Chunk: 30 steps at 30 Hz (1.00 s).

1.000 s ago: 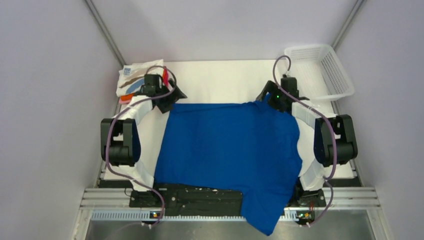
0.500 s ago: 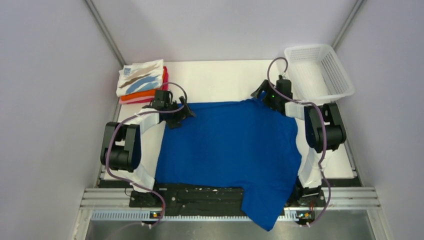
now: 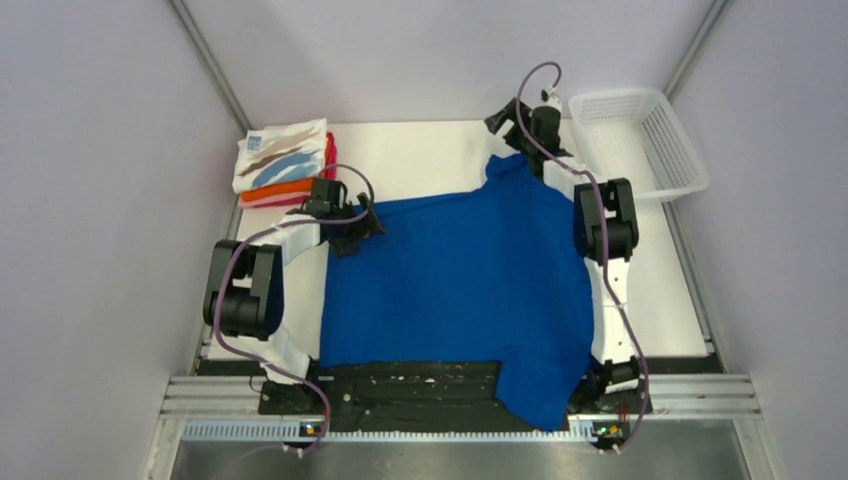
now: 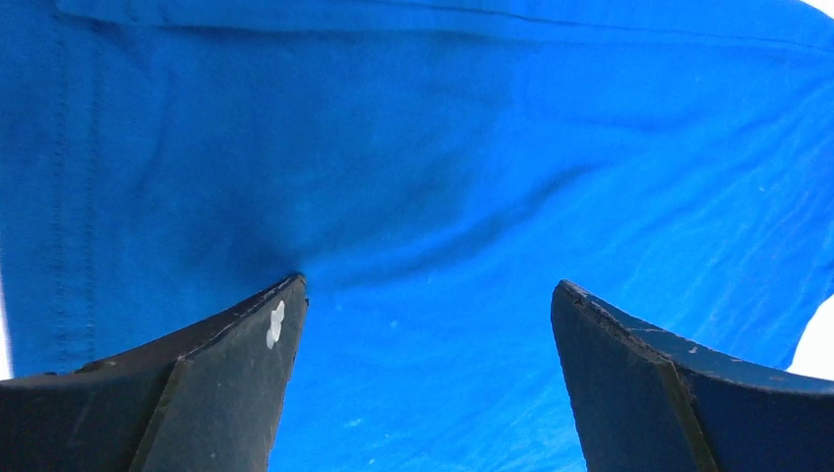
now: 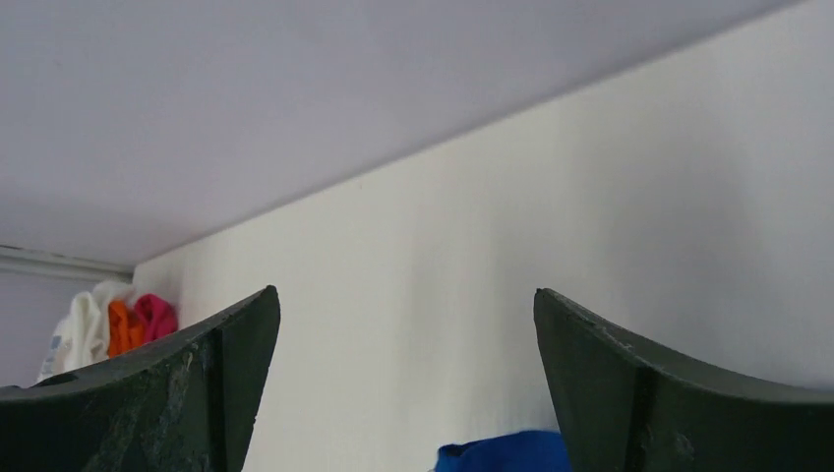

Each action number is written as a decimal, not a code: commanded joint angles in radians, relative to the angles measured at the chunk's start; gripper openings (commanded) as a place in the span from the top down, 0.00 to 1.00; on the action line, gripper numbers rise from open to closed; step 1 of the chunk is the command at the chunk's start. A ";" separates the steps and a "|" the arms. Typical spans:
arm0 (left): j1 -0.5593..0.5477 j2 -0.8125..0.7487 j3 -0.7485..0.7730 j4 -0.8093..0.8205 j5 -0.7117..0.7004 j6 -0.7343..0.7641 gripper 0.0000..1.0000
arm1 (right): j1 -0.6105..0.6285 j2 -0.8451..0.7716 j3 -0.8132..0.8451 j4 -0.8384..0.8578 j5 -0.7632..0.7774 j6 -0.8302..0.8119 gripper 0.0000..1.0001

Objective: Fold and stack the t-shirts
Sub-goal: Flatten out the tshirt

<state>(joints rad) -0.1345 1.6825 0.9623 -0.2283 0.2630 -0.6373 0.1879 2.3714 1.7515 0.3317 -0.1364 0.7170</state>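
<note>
Right gripper (image 3: 503,117) has shot to the far edge, tugging a corner of the tee (image 3: 460,290) along, and now gapes released; left gripper (image 3: 352,232) (also spread wide) hovers over the tee, which lies mid-desk draping the near edge, seemingly ready for folding

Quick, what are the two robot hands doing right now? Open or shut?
Left gripper: open, jaws spread over the blue t-shirt, holding nothing.
Right gripper: open, holding nothing.
</note>
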 commanded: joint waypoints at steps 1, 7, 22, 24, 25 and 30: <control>0.003 -0.003 0.057 -0.035 -0.079 0.045 0.01 | 0.015 0.028 0.227 -0.042 -0.013 -0.030 0.01; 0.003 -0.019 0.092 -0.002 -0.110 0.041 0.01 | 0.019 -0.238 -0.048 -0.168 0.000 -0.189 0.01; 0.011 0.406 0.569 -0.036 -0.339 0.065 0.01 | 0.037 -0.854 -0.856 -0.352 0.163 -0.217 0.01; 0.018 0.435 0.633 -0.034 -0.399 0.075 0.01 | 0.036 -0.889 -0.884 -0.368 0.180 -0.225 0.01; 0.022 0.445 0.660 -0.017 -0.433 0.084 0.01 | 0.035 -0.899 -0.897 -0.373 0.180 -0.226 0.01; 0.030 0.466 0.849 -0.073 -0.447 0.125 0.01 | 0.035 -0.922 -0.942 -0.403 0.203 -0.232 0.01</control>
<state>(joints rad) -0.1150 2.1544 1.6588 -0.2638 -0.1257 -0.5636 0.2218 1.4815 0.8375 -0.0402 0.0158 0.5049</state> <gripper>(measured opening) 0.989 0.986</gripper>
